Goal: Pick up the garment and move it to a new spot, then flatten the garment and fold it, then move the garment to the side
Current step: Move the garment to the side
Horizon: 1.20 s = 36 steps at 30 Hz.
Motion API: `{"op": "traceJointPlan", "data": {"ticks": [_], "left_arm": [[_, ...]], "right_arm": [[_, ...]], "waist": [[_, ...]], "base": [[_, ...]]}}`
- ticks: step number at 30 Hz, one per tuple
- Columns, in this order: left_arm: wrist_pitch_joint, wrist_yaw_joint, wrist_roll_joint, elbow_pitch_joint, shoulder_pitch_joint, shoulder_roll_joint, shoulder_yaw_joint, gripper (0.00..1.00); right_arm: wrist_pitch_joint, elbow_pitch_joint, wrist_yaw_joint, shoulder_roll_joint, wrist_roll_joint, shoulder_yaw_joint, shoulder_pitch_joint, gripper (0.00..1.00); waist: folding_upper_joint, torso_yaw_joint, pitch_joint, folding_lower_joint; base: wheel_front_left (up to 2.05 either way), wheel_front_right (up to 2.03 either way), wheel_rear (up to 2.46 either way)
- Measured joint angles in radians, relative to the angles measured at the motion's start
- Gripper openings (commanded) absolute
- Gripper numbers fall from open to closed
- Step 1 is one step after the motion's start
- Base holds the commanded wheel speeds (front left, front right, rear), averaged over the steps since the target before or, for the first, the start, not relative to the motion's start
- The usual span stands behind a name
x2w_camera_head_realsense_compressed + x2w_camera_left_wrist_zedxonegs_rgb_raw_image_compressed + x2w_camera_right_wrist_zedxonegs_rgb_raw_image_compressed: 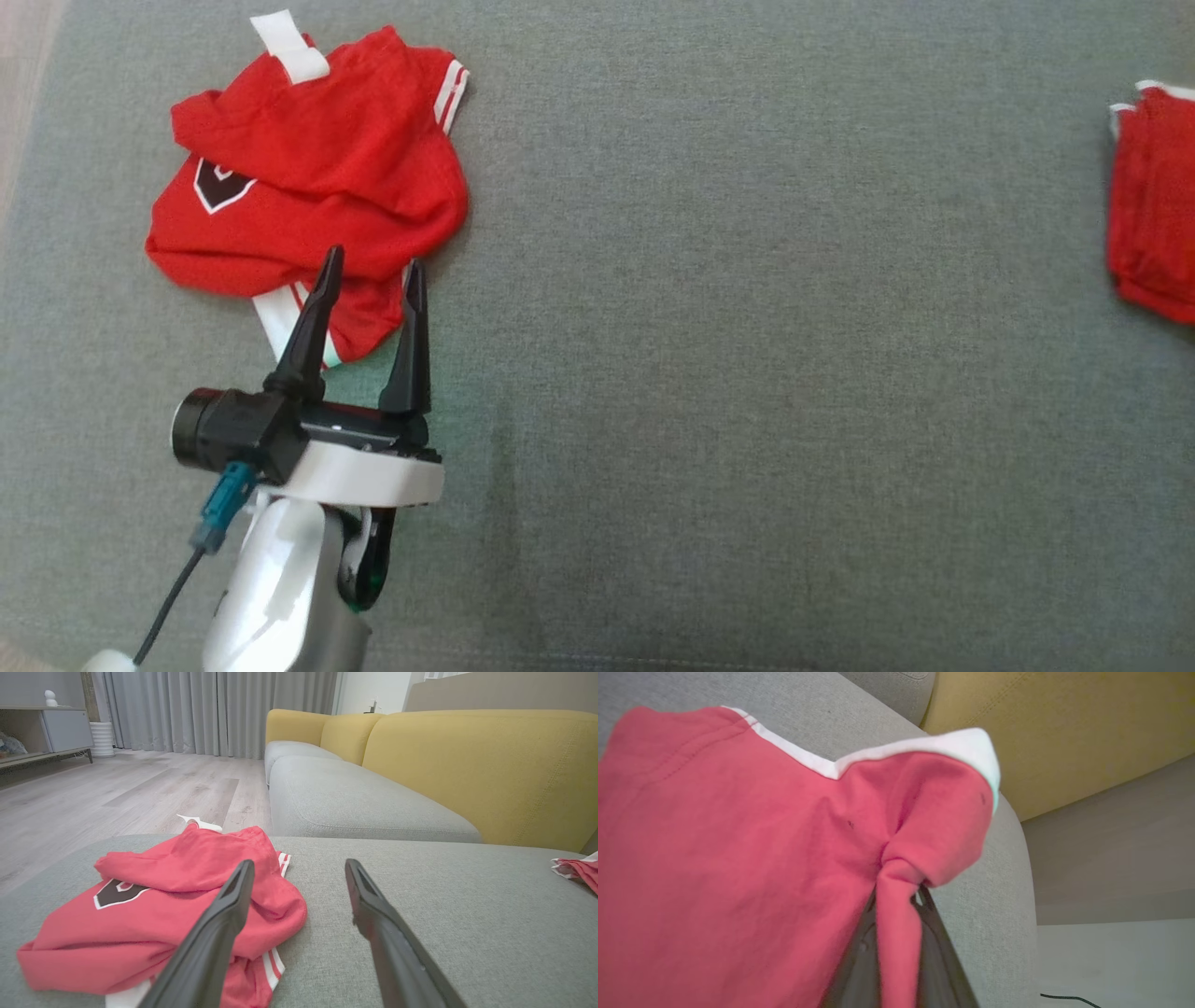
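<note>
Second red garment (1153,196) cropped at head view's right, right wrist view shows right end effector (900,892) pinching it, fingertips buried, crumpled red garment (308,168) on grey cushion (747,373), left end effector (373,257) spread wide at its near edge

Left forearm (271,579), pale, rises from the cushion's (747,373) near edge towards its left corner. White wrist cuff, with a black wrist camera (219,431) on its left side and a teal plug and dark cable below. Left gripper (372,261) points away from the robot, fingers spread wide, nothing between them; in its own wrist view (299,865) both fingers angle low over the cushion's left half. Right gripper (901,891) has its fingers pinched together on a bunched fold of the garment (738,858), mostly hidden under the cloth.
</note>
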Motion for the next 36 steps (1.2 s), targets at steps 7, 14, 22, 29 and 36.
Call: {"op": "traceJointPlan", "data": {"ticks": [7, 14, 22, 29, 36], "left_arm": [[0.0, -0.001, 0.0, 0.007, 0.0, 0.0, 0.0, 1.0], [0.0, -0.001, 0.0, 0.017, 0.001, 0.0, 0.0, 1.0], [0.0, -0.002, 0.001, 0.015, 0.033, 0.0, 0.009, 1.0], [0.0, -0.002, 0.015, 0.015, 0.078, 0.001, 0.032, 1.0], [0.0, -0.007, 0.02, 0.002, 0.125, 0.001, 0.032, 1.0]], "right_arm": [[-0.011, 0.009, 0.0, 0.01, -0.063, -0.093, -0.001, 0.97], [-0.049, -0.038, 0.0, 0.115, -0.116, -0.165, -0.002, 1.0], [-0.263, -0.25, 0.0, 0.328, -0.058, -0.188, 0.007, 1.0], [-0.373, -0.398, 0.0, 0.515, 0.039, -0.191, 0.184, 1.0], [-0.455, -0.479, 0.0, 0.61, 0.102, -0.207, 0.432, 1.0]], "waist": [[0.0, 0.001, -0.014, -0.0001], [0.0, -0.011, -0.061, -0.0001], [0.0, -0.034, -0.167, -0.0003], [0.0, -0.056, -0.243, -0.0003], [0.0001, -0.061, -0.286, -0.0004]], "base": [[0.0, 0.0, 0.0], [0.0, 0.0, 0.0], [0.0, 0.0, 0.0], [0.0, 0.0, 0.0], [0.0, 0.0, 0.0]]}}
